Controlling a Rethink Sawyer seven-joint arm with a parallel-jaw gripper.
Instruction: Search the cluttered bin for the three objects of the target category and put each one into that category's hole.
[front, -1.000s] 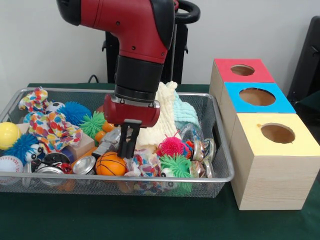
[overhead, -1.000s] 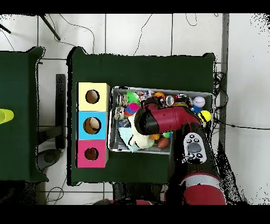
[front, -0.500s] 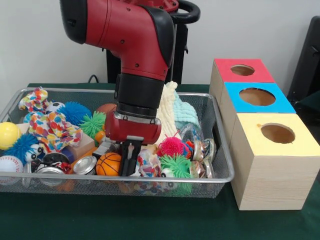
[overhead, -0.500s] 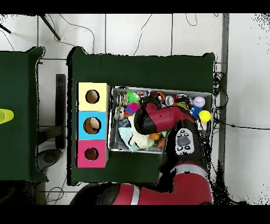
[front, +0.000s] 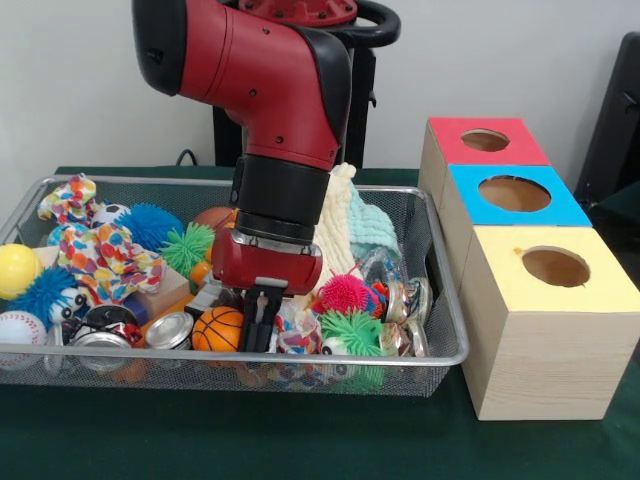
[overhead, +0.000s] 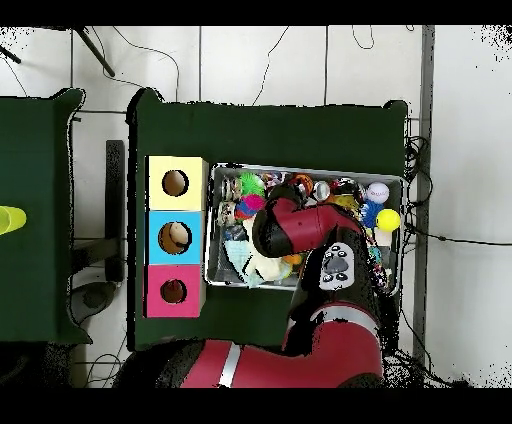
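Observation:
My gripper (front: 258, 328) reaches down into the wire bin (front: 442, 300), in its front middle. Its tips sit just right of a small orange basketball (front: 216, 329) and left of a spotted cloth toy (front: 297, 332). The fingers stand close together; the clutter hides whether anything is between them. Other balls lie in the bin: a baseball (front: 19, 327), a yellow ball (front: 17, 268), and spiky balls in pink (front: 345, 293), green (front: 352, 331) and blue (front: 148, 225). In the overhead view the arm (overhead: 300, 225) covers the gripper.
Three wooden boxes with holes stand beside the bin: red (front: 455, 150), blue (front: 565, 208), yellow (front: 600, 292). In the overhead view something pale shows inside the blue box (overhead: 158, 225). Metal cans (front: 168, 330), a spotted cloth toy (front: 105, 258) and a cream knit cloth (front: 335, 225) crowd the bin.
The gripper has sunk lower into the bin beside the basketball, and its fingers have stayed close together. The arm's upper links have swung round.

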